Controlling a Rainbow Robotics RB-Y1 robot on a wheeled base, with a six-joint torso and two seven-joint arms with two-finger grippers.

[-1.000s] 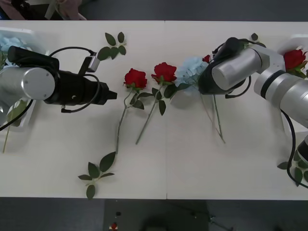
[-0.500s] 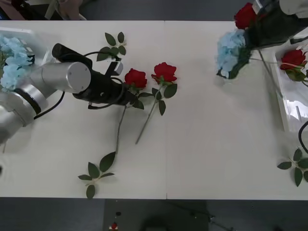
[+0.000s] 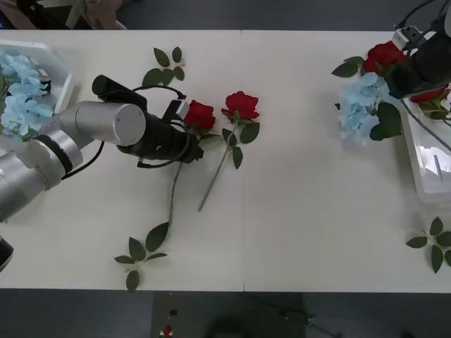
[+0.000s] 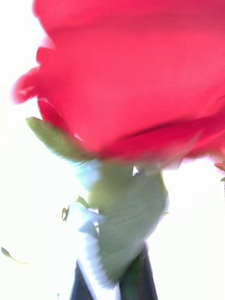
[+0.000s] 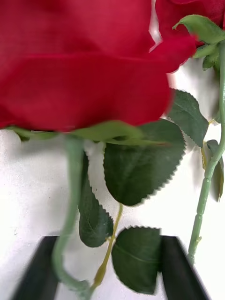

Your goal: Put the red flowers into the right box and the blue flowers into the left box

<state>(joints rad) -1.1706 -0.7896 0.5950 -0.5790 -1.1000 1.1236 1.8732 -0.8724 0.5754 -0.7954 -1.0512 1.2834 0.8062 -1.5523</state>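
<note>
While its two black fingers (image 5: 40, 267) stood apart on either side of a rose stem, the left gripper (image 3: 189, 144) sat low on the white table (image 3: 296, 211), just under the bloom of the nearer red rose (image 3: 199, 114). In the left wrist view that rose's stem (image 5: 70, 211) and leaves lay between the parted fingers, not pinched. A second red rose (image 3: 241, 105) lay just beside the first, its stem slanting toward the table's near edge. A loose leaf sprig (image 3: 144, 248) lay past the stem ends, and another leaf sprig (image 3: 164, 67) lay on the far side of the left arm.

The right gripper (image 3: 416, 74) hung at the table's far right end, starting to open around stems: a red rose (image 3: 384, 55) and a pale blue hydrangea cluster (image 3: 361, 105) stood out from it together, over the table just beside the right box (image 3: 426, 169). In the right wrist view that rose (image 4: 136, 79) sat close above a green leaf and pale blue petals. Another red rose (image 3: 433, 96) showed in that box behind the gripper.

In the left box (image 3: 60, 70) lay blue hydrangea clusters (image 3: 21, 95). A third leaf sprig (image 3: 433, 246) lay near the right edge.
</note>
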